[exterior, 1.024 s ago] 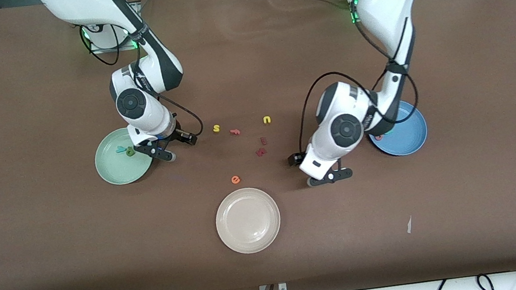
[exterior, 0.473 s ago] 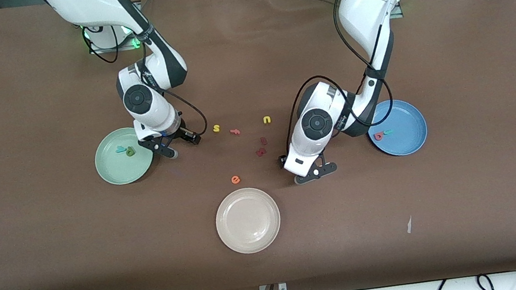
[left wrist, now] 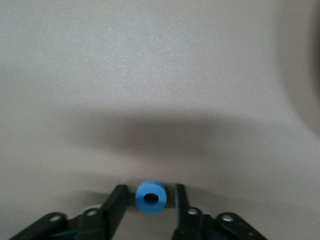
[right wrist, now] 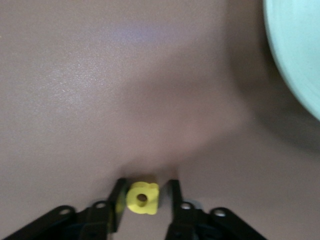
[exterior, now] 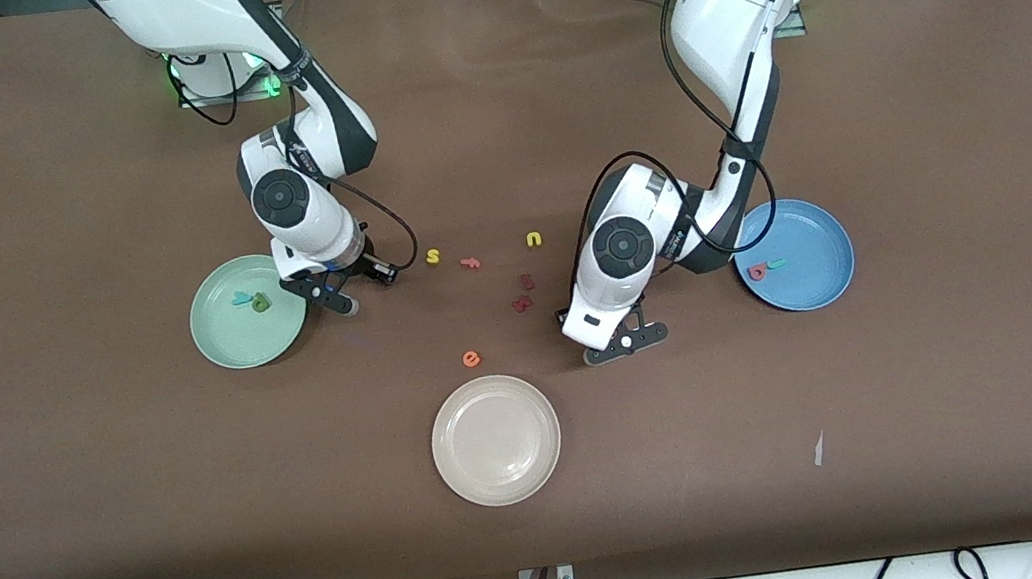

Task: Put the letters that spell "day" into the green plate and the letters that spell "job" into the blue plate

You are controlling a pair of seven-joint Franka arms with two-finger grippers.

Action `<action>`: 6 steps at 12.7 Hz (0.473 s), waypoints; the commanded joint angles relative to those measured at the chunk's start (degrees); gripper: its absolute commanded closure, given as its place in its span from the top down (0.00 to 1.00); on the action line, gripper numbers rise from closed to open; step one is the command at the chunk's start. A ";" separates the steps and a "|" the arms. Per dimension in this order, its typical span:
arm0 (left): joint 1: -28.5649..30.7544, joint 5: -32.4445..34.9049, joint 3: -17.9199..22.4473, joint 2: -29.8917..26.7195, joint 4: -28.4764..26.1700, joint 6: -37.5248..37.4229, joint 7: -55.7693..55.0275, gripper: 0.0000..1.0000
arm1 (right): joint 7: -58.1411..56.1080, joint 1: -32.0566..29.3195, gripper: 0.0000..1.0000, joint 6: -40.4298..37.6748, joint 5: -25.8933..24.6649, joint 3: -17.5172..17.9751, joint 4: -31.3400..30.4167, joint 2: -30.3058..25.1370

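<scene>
The green plate (exterior: pixel 233 344) holds the teal "y" (exterior: pixel 242 299) and the dark green "d" (exterior: pixel 261 304). Right beside its rim, toward the table's middle, my right gripper (exterior: pixel 328 301) is down at the table. In the right wrist view the yellow "a" (right wrist: pixel 142 197) lies between the open fingers of the right gripper (right wrist: pixel 145 192), touching one and a small gap from the other. The blue plate (exterior: pixel 812 278) holds the pinkish-red "b" (exterior: pixel 757 273) and the teal "j" (exterior: pixel 777 264). My left gripper (exterior: pixel 627 343) stands open around the blue "o" (left wrist: pixel 151 197), a gap on each side.
A cream plate (exterior: pixel 495 440) lies nearer the camera, with an orange "e" (exterior: pixel 471 358) by its rim. Between the arms lie a yellow "s" (exterior: pixel 433 257), a red letter (exterior: pixel 470 263), a yellow "u" (exterior: pixel 533 240) and two dark red letters (exterior: pixel 525 293).
The left arm has swung away from the blue plate toward the table's middle, uncovering the plate. The right gripper has stayed beside the green plate. Both grippers' fingers have narrowed.
</scene>
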 commanded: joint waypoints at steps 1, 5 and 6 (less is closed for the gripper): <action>-0.95 1.55 0.66 0.92 0.74 -0.34 -1.65 0.33 | 0.27 -0.17 0.11 1.12 0.93 0.53 -0.64 -0.17; -0.60 1.55 0.66 0.66 0.82 -1.04 -1.22 0.07 | -0.60 -0.17 0.10 0.60 0.93 0.35 -0.03 -1.31; 0.18 1.73 0.75 -0.04 0.91 -1.91 -0.61 0.05 | -1.30 -0.26 0.10 0.51 0.75 0.00 -0.02 -2.97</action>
